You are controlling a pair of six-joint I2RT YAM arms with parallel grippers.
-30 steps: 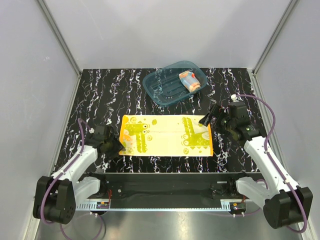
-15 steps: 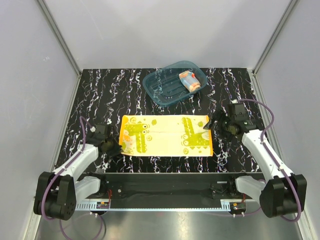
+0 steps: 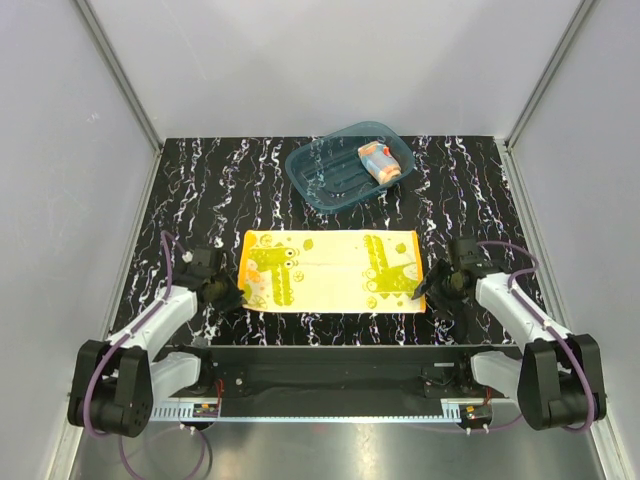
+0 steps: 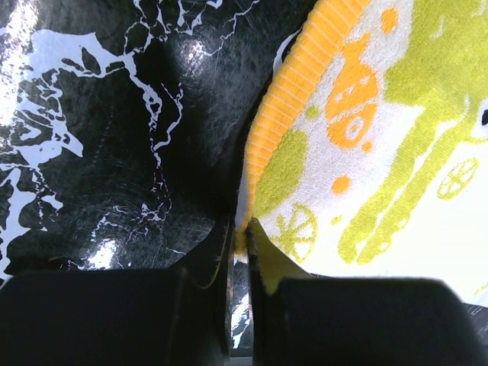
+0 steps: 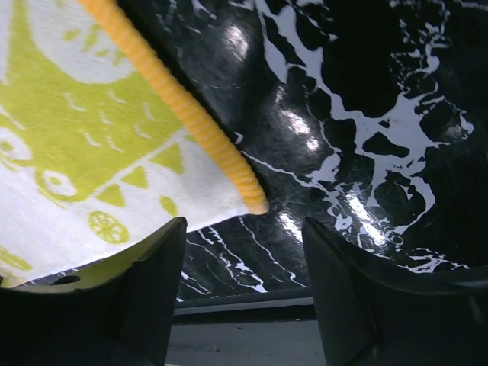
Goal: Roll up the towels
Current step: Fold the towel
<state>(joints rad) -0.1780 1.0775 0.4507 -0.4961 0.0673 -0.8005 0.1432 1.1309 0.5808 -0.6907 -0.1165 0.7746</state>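
The yellow towel [image 3: 330, 270], bright yellow with pale green-white shapes and an orange ribbed border, is seen spread flat and unrolled near the middle of the table's [image 3: 200, 190] near edge, its long sides parallel to that edge. Its rolling is judged not yet begun. The blue-and-orange towel [image 3: 379, 162] is seen as a tight roll inside the teal tub [image 3: 320, 175] at the far edge, so about half of the task is judged done. The yellow towel's near-left corner is pinched by the left end effector [image 3: 232, 295], whose fingers are closed on the border. The right end effector [image 3: 424, 292] is held open at the near-right corner, one finger on either side of the corner tip, with nothing gripped. What is left is judged to be a grip on that second corner, the rolling of the cloth, and probably its placing beside the first.
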